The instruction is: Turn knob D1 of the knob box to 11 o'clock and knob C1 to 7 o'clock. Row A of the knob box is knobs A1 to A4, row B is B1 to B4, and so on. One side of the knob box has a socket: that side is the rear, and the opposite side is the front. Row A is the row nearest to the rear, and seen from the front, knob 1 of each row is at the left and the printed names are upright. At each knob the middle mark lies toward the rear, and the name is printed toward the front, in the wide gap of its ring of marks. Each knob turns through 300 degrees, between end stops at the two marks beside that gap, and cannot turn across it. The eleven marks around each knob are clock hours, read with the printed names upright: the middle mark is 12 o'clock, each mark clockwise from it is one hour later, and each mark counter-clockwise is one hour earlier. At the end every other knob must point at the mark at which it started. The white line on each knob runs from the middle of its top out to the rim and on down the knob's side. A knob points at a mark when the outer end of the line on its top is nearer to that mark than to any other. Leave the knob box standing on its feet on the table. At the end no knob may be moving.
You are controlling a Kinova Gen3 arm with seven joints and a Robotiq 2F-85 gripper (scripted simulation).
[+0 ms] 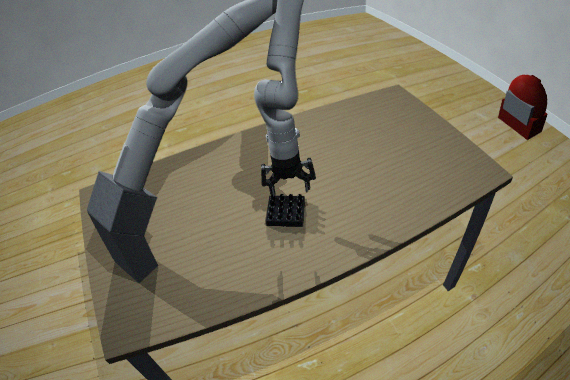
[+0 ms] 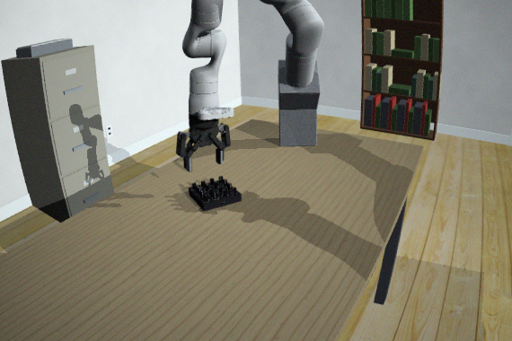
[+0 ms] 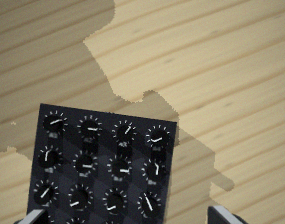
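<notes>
The black knob box (image 1: 285,222) (image 2: 223,201) (image 3: 68,150) stands flat on the table (image 1: 390,152) (image 2: 269,271), near its middle. It carries a four-by-four grid of black knobs, each with a white line. The wrist view shows three rows of knobs in full, for example one at the upper left (image 3: 54,122) and one at the upper right (image 3: 157,136). The row at the lower edge is cut off. The printed names are too blurred to read. My gripper (image 1: 290,191) (image 2: 203,164) (image 3: 128,217) is open and empty. It points straight down and hangs a short way above the box, touching no knob.
The arm's grey base block (image 1: 122,212) (image 2: 298,109) stands at one end of the table. A filing cabinet (image 2: 58,123), a bookshelf (image 2: 401,47) and a red object (image 1: 524,104) on the floor stand away from the table.
</notes>
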